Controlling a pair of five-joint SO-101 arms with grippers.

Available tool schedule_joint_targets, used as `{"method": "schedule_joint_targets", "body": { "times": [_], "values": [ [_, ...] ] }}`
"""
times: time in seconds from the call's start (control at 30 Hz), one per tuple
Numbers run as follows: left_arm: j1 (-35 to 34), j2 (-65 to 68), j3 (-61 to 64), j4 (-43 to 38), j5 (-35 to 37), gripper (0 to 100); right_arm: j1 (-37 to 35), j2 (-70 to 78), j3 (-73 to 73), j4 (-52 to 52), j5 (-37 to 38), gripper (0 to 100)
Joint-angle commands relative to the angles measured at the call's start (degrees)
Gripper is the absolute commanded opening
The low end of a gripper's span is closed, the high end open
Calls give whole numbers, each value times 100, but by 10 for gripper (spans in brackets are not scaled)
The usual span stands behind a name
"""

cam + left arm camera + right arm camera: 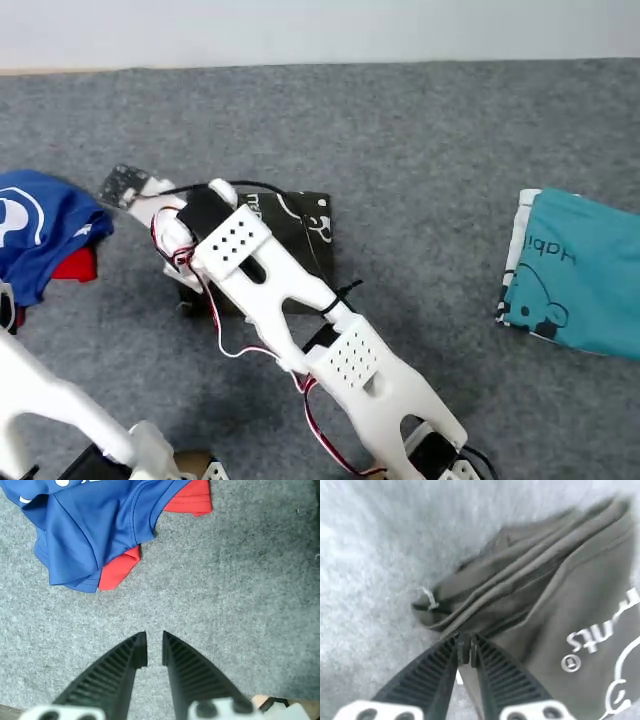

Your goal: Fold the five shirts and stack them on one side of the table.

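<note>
1. Your right fingers point(492, 672) are pinched shut on a folded edge of the dark shirt point(560, 610).
2. That shirt lies near the middle of the table point(430, 150), partly under the right arm point(300, 300).
3. Your left fingers point(125, 665) stand a narrow gap apart, holding nothing, above bare table near the blue shirt point(95, 525).
4. The blue shirt is crumpled at the table's left edge, lying on top of a red shirt point(75, 265).
5. The teal shirt point(585, 275) sits folded at the right edge, well apart from the others. A white layer shows along its side; you can't tell if it's a separate shirt.
</note>
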Motion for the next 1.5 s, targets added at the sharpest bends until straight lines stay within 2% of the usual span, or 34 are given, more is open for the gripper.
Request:
{"method": "schedule_joint_targets", "body": {
  "times": [0.0,0.23,0.37,0.53,0.8,0.87,0.97,1.1,1.3,1.47],
  "values": [
    [-9,-176,13,123,18,58,75,-66,-545,84,70,10],
    [-9,-176,13,123,18,58,980,-198,-255,338,44,9],
    [-9,-176,13,123,18,58,1121,-813,791,338,44,9],
    [0,-176,13,105,18,58,866,-1218,2040,92,26,9],
    [0,-176,22,105,18,58,-22,-418,2075,-1393,97,9],
    [-9,-176,22,105,18,58,-268,-356,1908,-1464,264,9],
    [-9,-176,22,105,18,58,-514,-321,1670,-1349,352,9],
    [-9,-176,22,114,18,58,-497,-391,1284,-1051,352,9],
    [-9,-176,22,105,18,58,-356,-479,-70,295,334,11],
    [-9,-176,22,97,18,58,22,-760,466,330,123,11]
  ]
}}
